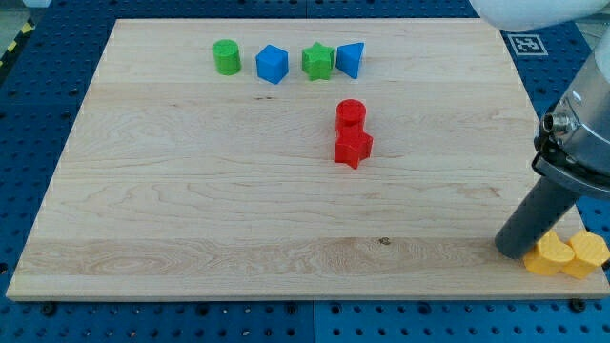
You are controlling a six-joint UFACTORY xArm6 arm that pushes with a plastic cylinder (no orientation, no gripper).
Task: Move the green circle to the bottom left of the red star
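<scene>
Nothing done yet: green circle sits untouched at 10 o'clock from red star, our tool a bare rod, tip parked by yellow blocks, holding nothing.

Scene is lit brightly & evenly from overhead; no glare is seen on the desk. Shadows are kept soft & short: a faint one is cast under the rod near my tip, small ones under blocks well to the tip's upper left. Focus is held sharp throughout, w/ no motion blur. Desk edges are rendered straight; only perspective taper is noted.
</scene>
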